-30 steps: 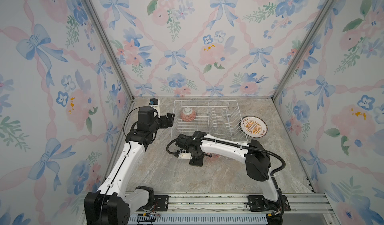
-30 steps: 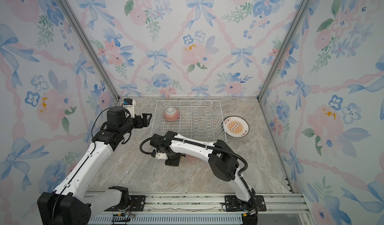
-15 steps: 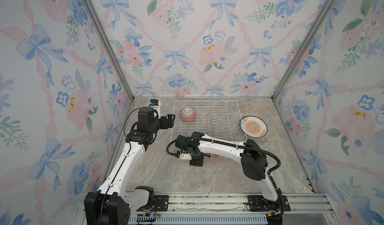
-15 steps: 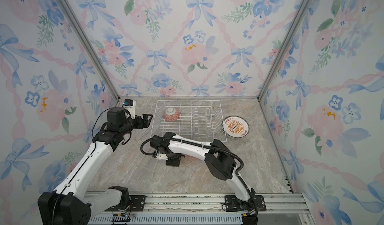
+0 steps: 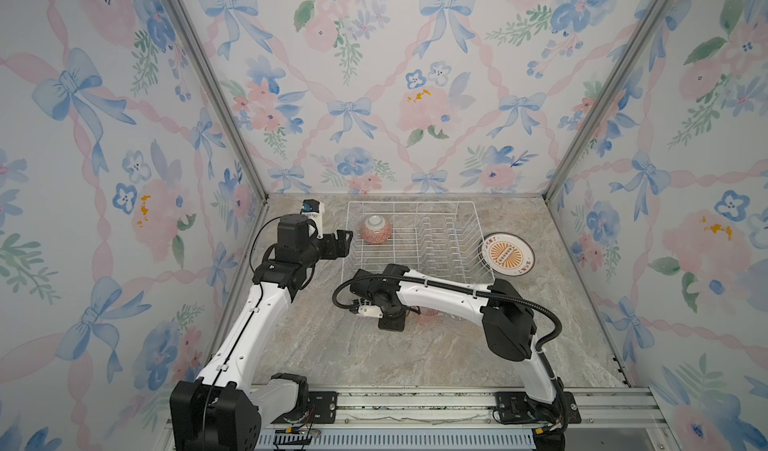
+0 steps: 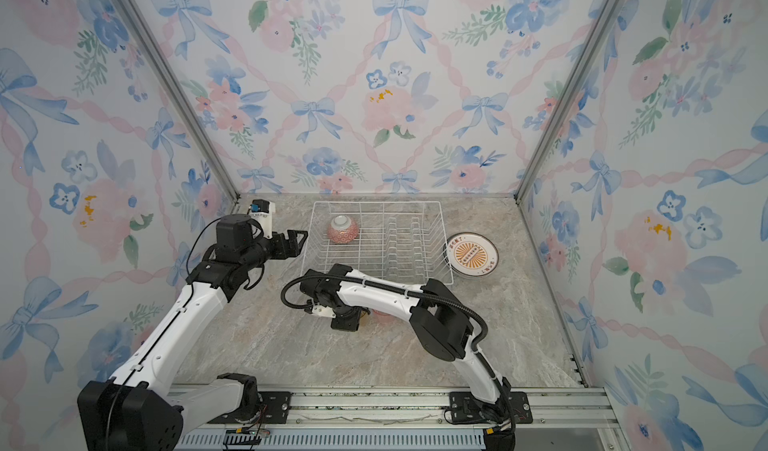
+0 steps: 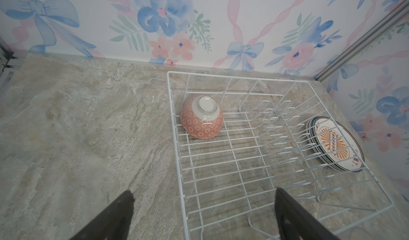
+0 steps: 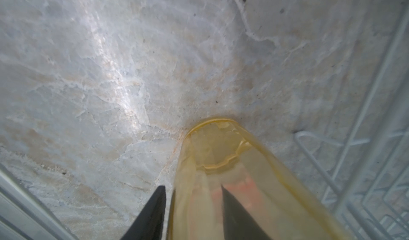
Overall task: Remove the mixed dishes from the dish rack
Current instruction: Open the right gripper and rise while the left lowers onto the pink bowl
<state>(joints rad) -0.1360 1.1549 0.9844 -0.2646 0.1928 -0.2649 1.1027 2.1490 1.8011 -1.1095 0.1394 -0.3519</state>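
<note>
The white wire dish rack [image 5: 409, 202] [image 6: 376, 202] [image 7: 243, 77] stands at the back of the table. In its far left corner a pink-red bowl [image 5: 375, 229] [image 6: 343, 229] [image 7: 201, 117] lies upside down. A stack of white plates [image 5: 506, 254] [image 6: 471, 255] [image 7: 334, 143] lies outside, against the rack's right side. The yellow tumbler [image 8: 221, 157] stands on the table in front of the rack. My right gripper [image 5: 392, 324] [image 6: 345, 324] [image 8: 193, 187] is open astride its wall, one finger inside, one outside with a gap. My left gripper [image 5: 344, 243] [image 6: 297, 243] [image 7: 204, 192] hangs open and empty over the rack's left rim.
A pink tumbler [image 5: 428, 315] [image 6: 384, 316] stands on the table under my right forearm, just beside the yellow one. Papered walls close in the table on three sides. A metal rail [image 5: 415, 399] runs along the front edge.
My right gripper's jaws have parted and let go of the yellow tumbler's wall. The left arm has stayed still.
</note>
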